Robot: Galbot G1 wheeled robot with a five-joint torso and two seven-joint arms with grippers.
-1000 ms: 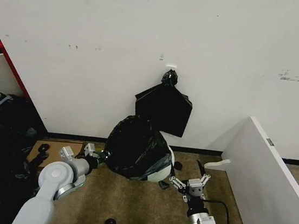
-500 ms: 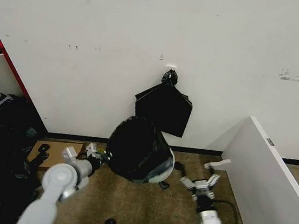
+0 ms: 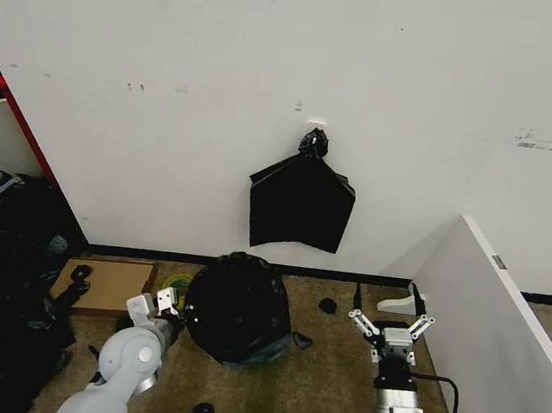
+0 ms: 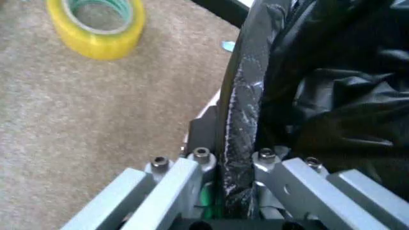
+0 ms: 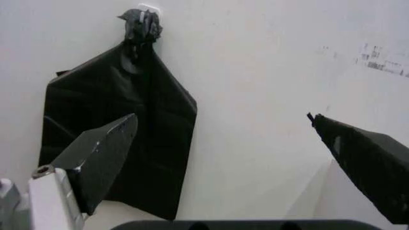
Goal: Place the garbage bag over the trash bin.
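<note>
My left gripper (image 3: 165, 303) clamped garbage bag (image 3: 236, 307) edge, at bag's left side. My right gripper (image 3: 389, 326) gaped wide, empty, well right of bag.

garbage bag (image 3: 236, 307) over trash bin (image 3: 276, 350), cardboard (image 3: 110, 284) left

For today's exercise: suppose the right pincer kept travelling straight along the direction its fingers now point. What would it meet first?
Judging by the right wrist view, the open right pincer aims at the white wall, just beside the flat black bag hanging there. Nothing shows between, so probably the wall, though depth is hard to judge.
</note>
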